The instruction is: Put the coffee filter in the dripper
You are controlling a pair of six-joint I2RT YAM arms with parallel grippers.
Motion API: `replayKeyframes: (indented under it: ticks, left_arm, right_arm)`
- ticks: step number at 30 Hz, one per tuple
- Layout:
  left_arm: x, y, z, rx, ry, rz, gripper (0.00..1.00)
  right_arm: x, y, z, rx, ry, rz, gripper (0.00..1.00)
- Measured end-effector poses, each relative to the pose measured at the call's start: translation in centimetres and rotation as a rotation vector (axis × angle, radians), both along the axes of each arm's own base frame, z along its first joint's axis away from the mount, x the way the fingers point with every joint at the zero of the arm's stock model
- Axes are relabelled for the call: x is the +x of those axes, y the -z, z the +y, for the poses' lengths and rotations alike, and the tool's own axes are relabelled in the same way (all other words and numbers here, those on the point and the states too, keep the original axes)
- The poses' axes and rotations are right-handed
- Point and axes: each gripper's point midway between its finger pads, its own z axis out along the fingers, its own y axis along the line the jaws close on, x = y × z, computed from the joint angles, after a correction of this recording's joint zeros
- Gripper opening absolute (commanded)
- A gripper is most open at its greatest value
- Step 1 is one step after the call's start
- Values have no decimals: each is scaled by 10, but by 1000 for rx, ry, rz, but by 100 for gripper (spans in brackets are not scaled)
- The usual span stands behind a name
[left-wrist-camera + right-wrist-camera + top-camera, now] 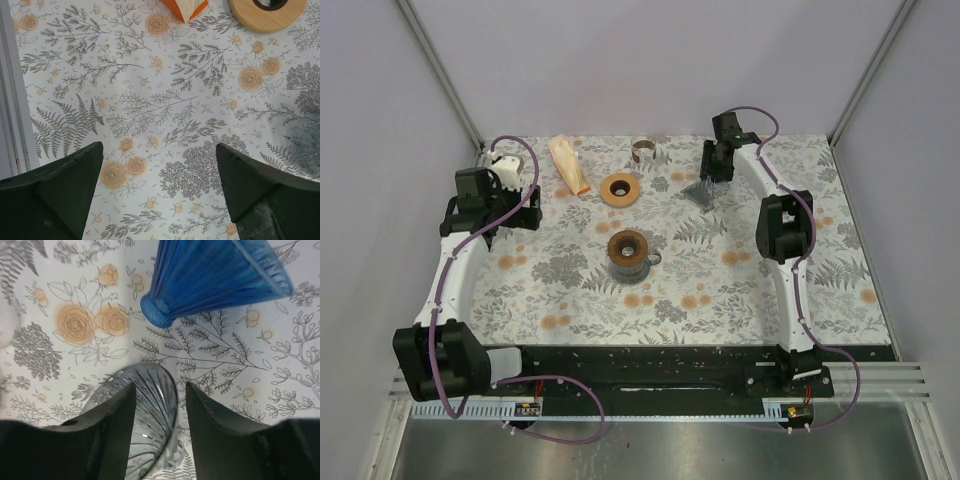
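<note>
The coffee filters (569,165) are a cream and orange paper stack at the back left; their tip shows in the left wrist view (184,7). A blue ribbed cone-shaped dripper (215,275) lies on its side at the back right (701,193). A clear grey ribbed glass dripper (150,405) lies just before it. My right gripper (161,390) is open, with its fingers on either side of the clear glass one. In the top view my right gripper (717,170) is right beside that glass. My left gripper (157,165) is open and empty over the bare cloth at the left (520,208).
A wooden ring (620,189) lies near the filters and also shows in the left wrist view (267,11). A clear grey glass mug (628,255) with a brown top piece stands mid-table. A small clear glass cup (644,150) stands at the back. A faint ribbed glass shape (306,145) sits at the right edge of the left wrist view.
</note>
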Motion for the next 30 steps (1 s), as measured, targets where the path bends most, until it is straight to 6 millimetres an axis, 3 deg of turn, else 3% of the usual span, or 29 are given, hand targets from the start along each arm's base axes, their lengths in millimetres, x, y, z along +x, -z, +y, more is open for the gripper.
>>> replayKeyframes:
  ticks: [4,10,12,17,25,30]
  left_arm:
    - [0,1,0,0,-1,2,99]
    - [0,1,0,1,-1,2,99]
    - [0,1,0,1,-1,2,99]
    - [0,1,0,1,-1,2,99]
    - [0,1,0,1,-1,2,99]
    - [0,1,0,1,-1,2,99]
  right_arm:
    - [-15,21,0,-3,-27,62,36]
    - [-42,40,-3,-19,-73,137,6]
    - [-49,42,-5,-25,-80,149,3]
    - [-62,22,-6,-21,-98,137,16]
    - [-68,-22,-8,-36,-147,79,58]
    - [-89,-46,-3,-38,-187,75,72]
